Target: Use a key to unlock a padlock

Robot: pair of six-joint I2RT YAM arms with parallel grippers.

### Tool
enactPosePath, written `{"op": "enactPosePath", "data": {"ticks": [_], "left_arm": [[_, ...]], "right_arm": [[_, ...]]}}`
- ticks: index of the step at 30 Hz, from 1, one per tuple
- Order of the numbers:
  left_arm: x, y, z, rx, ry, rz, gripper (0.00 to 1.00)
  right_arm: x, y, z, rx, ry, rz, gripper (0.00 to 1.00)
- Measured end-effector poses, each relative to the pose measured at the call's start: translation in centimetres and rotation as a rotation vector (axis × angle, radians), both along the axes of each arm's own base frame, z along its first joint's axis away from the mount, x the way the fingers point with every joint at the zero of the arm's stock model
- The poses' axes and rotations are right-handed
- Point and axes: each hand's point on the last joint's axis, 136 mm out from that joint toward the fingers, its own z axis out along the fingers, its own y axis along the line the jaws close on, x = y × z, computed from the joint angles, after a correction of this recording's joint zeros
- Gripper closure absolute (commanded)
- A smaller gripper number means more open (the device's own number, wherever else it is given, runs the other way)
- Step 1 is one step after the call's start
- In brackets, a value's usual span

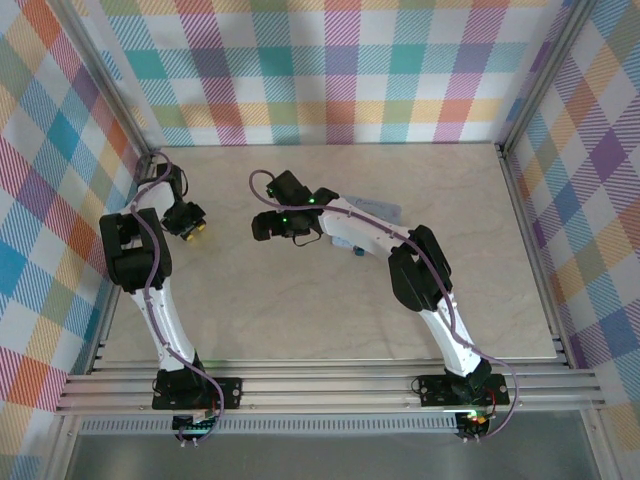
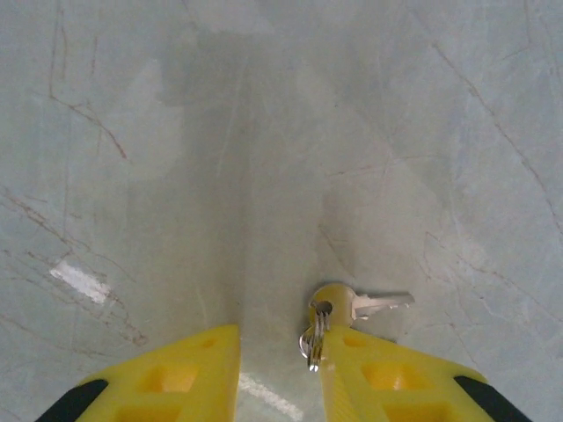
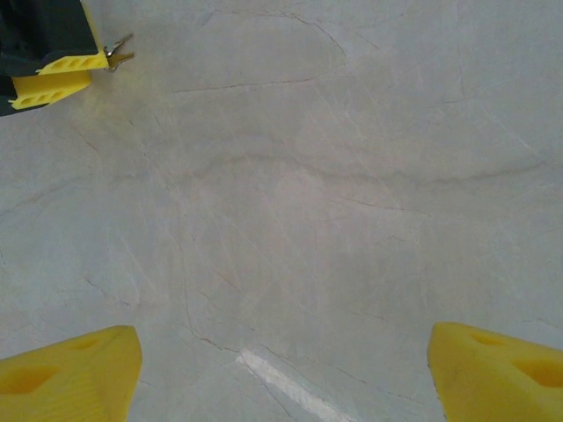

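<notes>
Evidently the step in hand is picking up the key, and it is not yet done. In the left wrist view the small greyish metal key (image 2: 362, 305), with a little wire ring through its round head, sits at the tip of one yellow finger of the left gripper (image 2: 280, 338). Its blade points out sideways over the pale marbled tabletop (image 1: 300, 320). The left fingers (image 2: 189, 369) stand apart with bare stone between them, so they pinch nothing; the key is beside the gap, not in it. The right gripper (image 3: 281, 352) hangs with its fingers spread wide over bare tabletop, and its camera catches the key jutting from the left fingertips.

A tiny dark-blue thing (image 1: 357, 251) just beside the right forearm is probably the padlock (too small to be sure).

Next, I judge, the left fingers must shift sideways until the key's head lies between them and then close on it, while the right arm turns back toward the padlock.
</notes>
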Motion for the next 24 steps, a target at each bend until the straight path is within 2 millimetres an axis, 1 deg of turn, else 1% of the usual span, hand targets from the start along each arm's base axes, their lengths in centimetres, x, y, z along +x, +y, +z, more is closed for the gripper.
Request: {"op": "enactPosePath", "data": {"ticks": [4, 7, 11, 12, 17, 20, 22, 24], "left_arm": [[0.1, 0.0, 0.1, 0.001, -0.003, 0.0, 0.76], [0.1, 0.0, 0.1, 0.002, -0.004, 0.001, 0.84], [1.0, 0.2, 0.7, 0.008, -0.022, -0.001, 0.99], [1.1, 0.3, 0.9, 0.011, -0.027, -0.007, 1.0], [1.0, 0.3, 0.8, 0.013, -0.023, -0.015, 1.0], [0.6, 0.2, 0.6, 0.015, -0.017, -0.031, 1.0], [0.0, -0.1, 0.7, 0.009, -0.012, -0.05, 1.0], [-0.9, -0.7, 0.7, -0.013, -0.006, -0.077, 1.0]], "right_arm": [[-0.2, 0.1, 0.0, -0.002, 0.002, 0.003, 0.15], [-0.2, 0.1, 0.0, -0.002, 0.002, 0.003, 0.15], [-0.2, 0.0, -0.1, -0.003, 0.002, 0.002, 0.15], [-0.2, 0.0, -0.1, -0.003, 0.002, 0.002, 0.15], [-0.3, -0.2, -0.5, -0.015, 0.009, 0.001, 0.15], [-0.8, -1.1, -1.2, -0.041, 0.019, -0.005, 0.14], [-1.2, -1.8, -1.4, -0.057, 0.021, -0.009, 0.14], [-1.7, -2.5, -1.1, -0.065, 0.02, -0.013, 0.14]]}}
